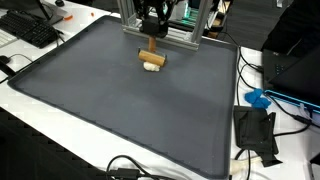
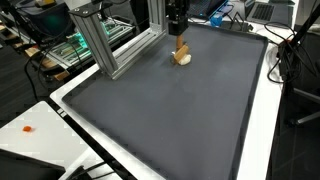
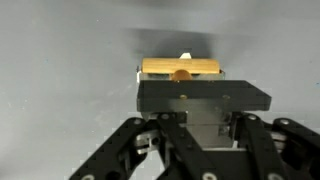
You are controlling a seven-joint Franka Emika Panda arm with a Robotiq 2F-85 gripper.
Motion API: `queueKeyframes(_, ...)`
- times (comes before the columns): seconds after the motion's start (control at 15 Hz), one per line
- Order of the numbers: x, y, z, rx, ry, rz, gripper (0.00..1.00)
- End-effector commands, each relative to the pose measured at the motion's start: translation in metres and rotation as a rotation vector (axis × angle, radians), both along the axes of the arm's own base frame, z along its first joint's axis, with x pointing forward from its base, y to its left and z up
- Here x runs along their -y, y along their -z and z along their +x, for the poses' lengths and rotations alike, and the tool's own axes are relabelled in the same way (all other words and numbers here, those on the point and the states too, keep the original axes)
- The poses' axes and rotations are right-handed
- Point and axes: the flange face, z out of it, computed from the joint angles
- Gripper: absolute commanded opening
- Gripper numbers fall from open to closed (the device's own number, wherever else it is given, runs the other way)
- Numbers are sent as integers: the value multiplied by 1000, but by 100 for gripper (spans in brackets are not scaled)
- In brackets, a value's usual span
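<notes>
I had the gripper (image 2: pixel 180 38) at the far end of the dark grey mat (image 2: pixel 170 120), right in front of the aluminium frame (image 2: pixel 105 45), pointing straight down. Its jaws were closed on the upright handle of a small wooden roller (image 2: pixel 181 47), whose cylinder lay crosswise below the fingers in both exterior views. The cylinder met a pale, cream-coloured piece (image 2: pixel 183 60) lying on the mat. I could not tell whether the two were joined or only touching. In the wrist view the wooden cylinder (image 3: pixel 180 68) showed as a yellow bar lying crosswise just beyond the dark fingertips, with a small round peg at its middle. A sliver of the pale piece (image 3: pixel 185 56) peeked out behind it. That picture was blurred, so I could not read exactly where the pads met the wood. The mat lay on a white table (image 1: pixel 20 120). In an exterior view a black keyboard (image 1: pixel 35 30) sat at one far corner, and a blue object (image 1: pixel 258 98) and a flat black device (image 1: pixel 255 130) with cables lay just off the mat's edge. A small orange spot (image 2: pixel 28 128) marked the white surface, well apart from the gripper
</notes>
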Motion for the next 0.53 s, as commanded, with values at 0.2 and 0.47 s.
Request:
queueKeyframes(0.2, 1, 7, -6, 24, 42, 19, 23)
queueKeyframes(0.47, 2, 5, 0, 49, 98, 38, 23)
